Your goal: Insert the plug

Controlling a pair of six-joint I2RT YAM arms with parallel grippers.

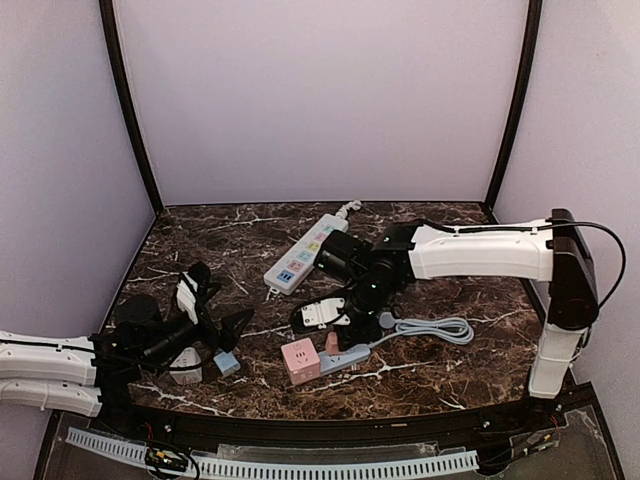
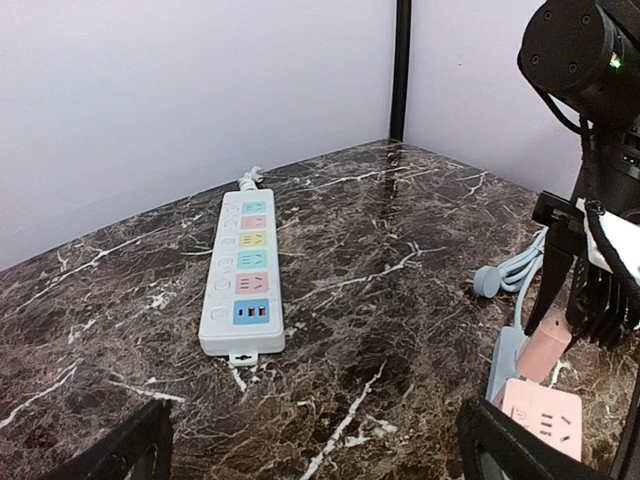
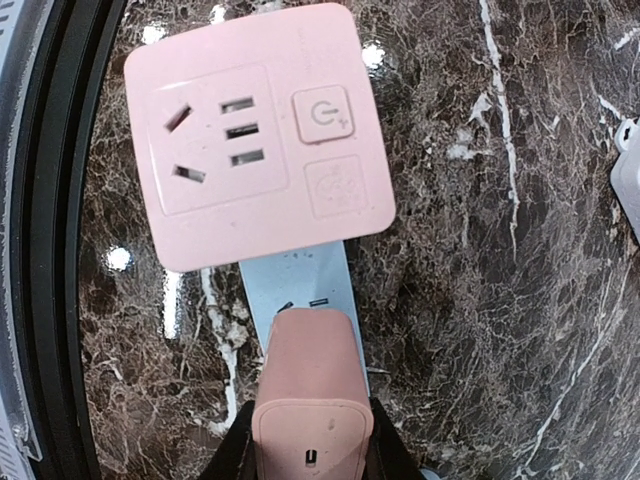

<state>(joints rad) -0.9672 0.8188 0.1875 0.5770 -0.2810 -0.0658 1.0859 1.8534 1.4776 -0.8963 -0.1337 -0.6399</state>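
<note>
The pink plug (image 3: 310, 395) is pinched between the fingers of the right gripper (image 3: 312, 455), its body reaching out past the fingertips. Just ahead of those tips a blue-grey socket piece (image 3: 298, 285) lies flat on the marble table (image 1: 450, 380). Whether plug and piece touch, I cannot tell. Further ahead of the same hand sits the pink cube socket (image 3: 258, 135), overlapping that piece. The left gripper (image 2: 315, 452), well apart, has its fingers spread wide around nothing. A white power strip (image 2: 243, 275) lies ahead of it.
</note>
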